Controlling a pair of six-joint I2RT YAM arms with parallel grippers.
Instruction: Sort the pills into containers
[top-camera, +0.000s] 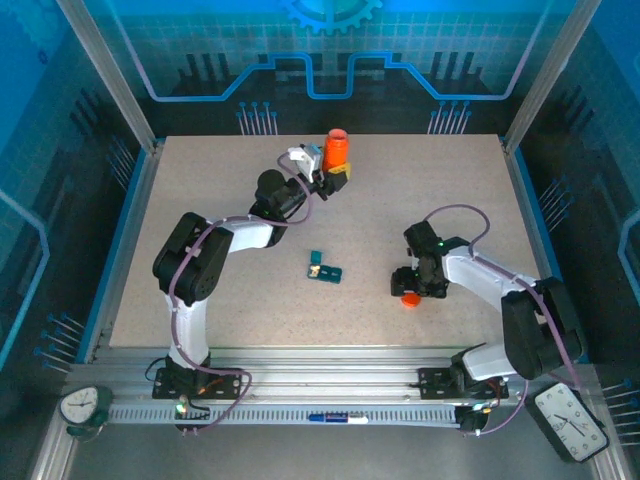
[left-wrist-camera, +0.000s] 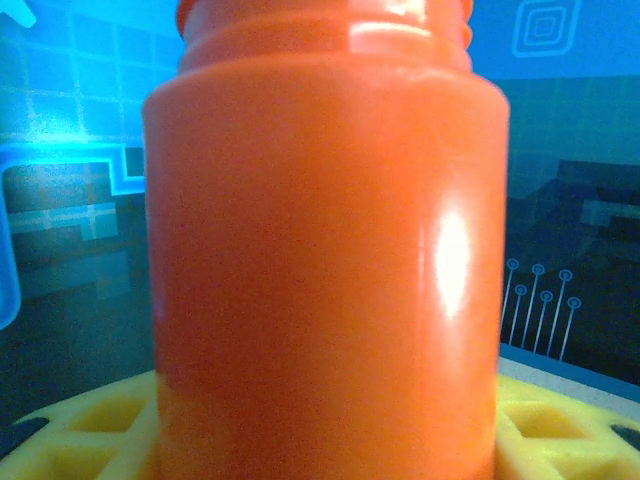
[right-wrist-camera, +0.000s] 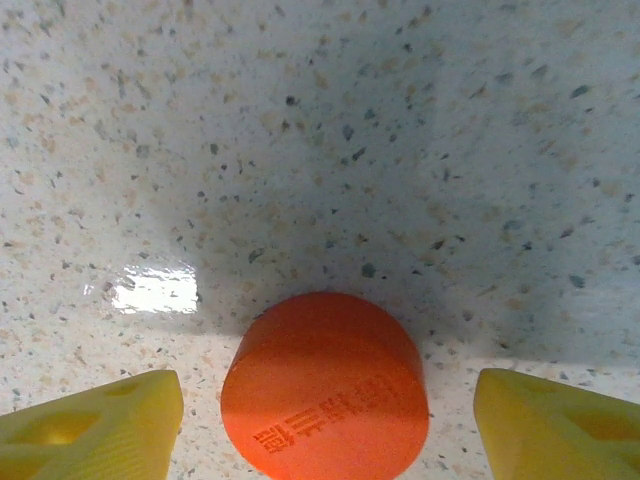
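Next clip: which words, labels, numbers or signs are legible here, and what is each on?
The orange cap: raised lettering on its top, too blurred to read.
The orange bottle: no label on the side shown.
The left clock: dial markings too small to read.
The right clock: the same.
Nothing can be quoted.

Speckled table (top-camera: 420, 190), round clock (top-camera: 79, 405) near-left corner, square clock (top-camera: 570, 421) near-right
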